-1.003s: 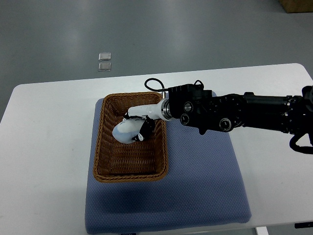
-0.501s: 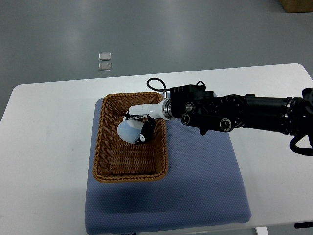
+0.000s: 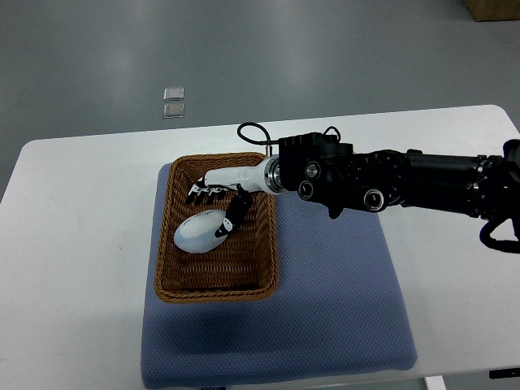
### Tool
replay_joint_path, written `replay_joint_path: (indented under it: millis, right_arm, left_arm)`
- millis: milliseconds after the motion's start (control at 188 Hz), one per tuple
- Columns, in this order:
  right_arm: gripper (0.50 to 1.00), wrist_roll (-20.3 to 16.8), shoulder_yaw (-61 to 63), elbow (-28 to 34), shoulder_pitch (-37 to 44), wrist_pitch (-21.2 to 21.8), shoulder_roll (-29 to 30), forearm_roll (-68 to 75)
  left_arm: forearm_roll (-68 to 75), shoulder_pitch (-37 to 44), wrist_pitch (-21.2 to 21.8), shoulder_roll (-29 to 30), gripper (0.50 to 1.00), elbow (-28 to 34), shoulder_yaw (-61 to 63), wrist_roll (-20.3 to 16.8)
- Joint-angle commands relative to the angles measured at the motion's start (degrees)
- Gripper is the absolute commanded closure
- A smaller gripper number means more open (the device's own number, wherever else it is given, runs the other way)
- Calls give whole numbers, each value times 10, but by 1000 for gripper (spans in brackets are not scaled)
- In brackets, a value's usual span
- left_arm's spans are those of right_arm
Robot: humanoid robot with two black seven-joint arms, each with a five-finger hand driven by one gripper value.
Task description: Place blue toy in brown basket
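The blue toy lies on the floor of the brown basket, left of centre in the frame, and we judge the main risk to be a fingertip snagging it as the arm pulls out and rolling it against the wicker wall. We see the right hand above it with fingers spread, gripping nothing, though one dark fingertip looks to touch the toy's right end.

**Toy lying in basket, right hand opening above it**

The blue toy is resting inside the brown basket on the blue mat, atop the white counter. The right hand is hovering over it, fingers spread, one touching the toy.
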Motion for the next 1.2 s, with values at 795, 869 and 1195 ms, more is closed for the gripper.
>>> replay_joint_path:
  millis: [795,869,1195]
  right_arm:
    - [642,65,508,-1,-240,-6,-109,157]
    - [640,82,570,-7,-278,-7,-95,190]
    - [599,132,725,-91,-381,3,-27,274]
  left_arm:
    - [0,0,0,0,500,-5,1,0]
    - [0,0,0,0,500,-5,1,0]
    - [1,0,0,0,500,-7,1,0]
